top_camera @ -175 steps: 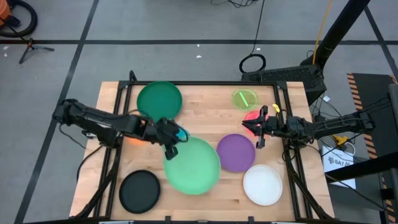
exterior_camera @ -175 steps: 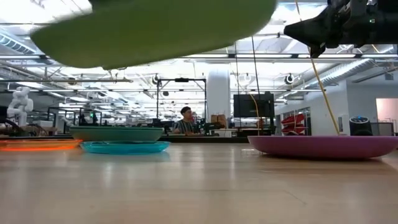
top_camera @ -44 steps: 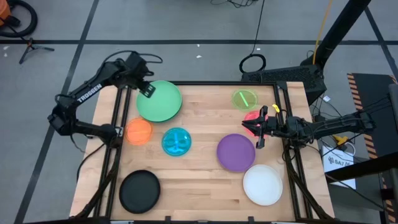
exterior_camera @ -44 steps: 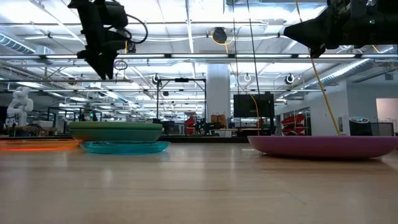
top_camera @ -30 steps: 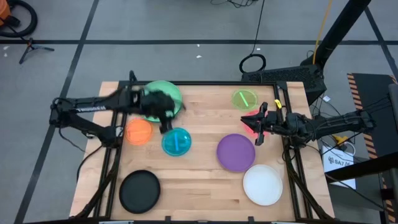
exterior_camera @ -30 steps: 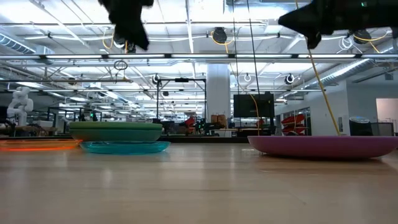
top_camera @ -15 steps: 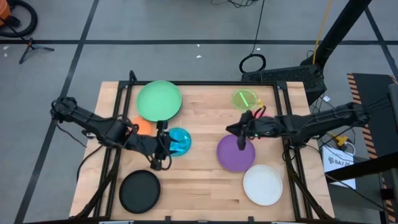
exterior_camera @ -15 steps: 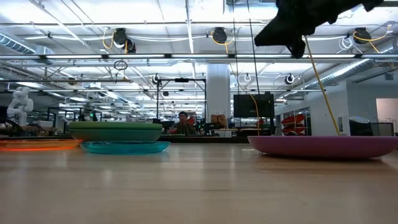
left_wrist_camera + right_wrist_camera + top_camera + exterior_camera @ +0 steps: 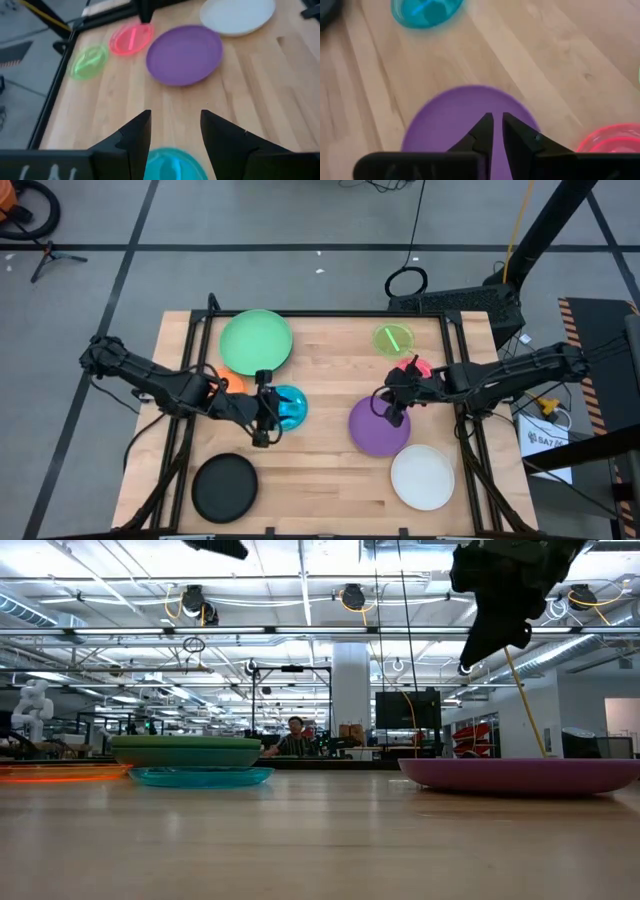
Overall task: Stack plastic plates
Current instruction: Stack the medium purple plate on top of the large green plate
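Note:
Several plastic plates lie flat on the wooden table. A mint green one [image 9: 256, 342] is at the far left, with an orange one [image 9: 231, 383] beside it. Also there: a teal one [image 9: 286, 406], purple [image 9: 378, 426], white [image 9: 422, 477], black [image 9: 224, 487], lime [image 9: 394, 338] and pink [image 9: 411, 367]. My left gripper [image 9: 262, 428] hangs open above the table, over the near-left rim of the teal plate [image 9: 172, 163]. My right gripper [image 9: 497, 126] is shut. It points down above the far edge of the purple plate [image 9: 455, 117], well clear of it in the low view [image 9: 495, 635].
In the low view the green plate [image 9: 187, 751] seems to sit on a darker plate. Bare wood lies between the teal and purple plates and along the near edge. Black frame rails [image 9: 190, 430] run down both sides of the table. A person sits far off in the room.
My left gripper has swung from over the green plate toward the table's near edge, to beside the teal plate. My right gripper has come down from beside the pink plate, over the purple plate, and tipped downward. The mint green plate has moved to the far left.

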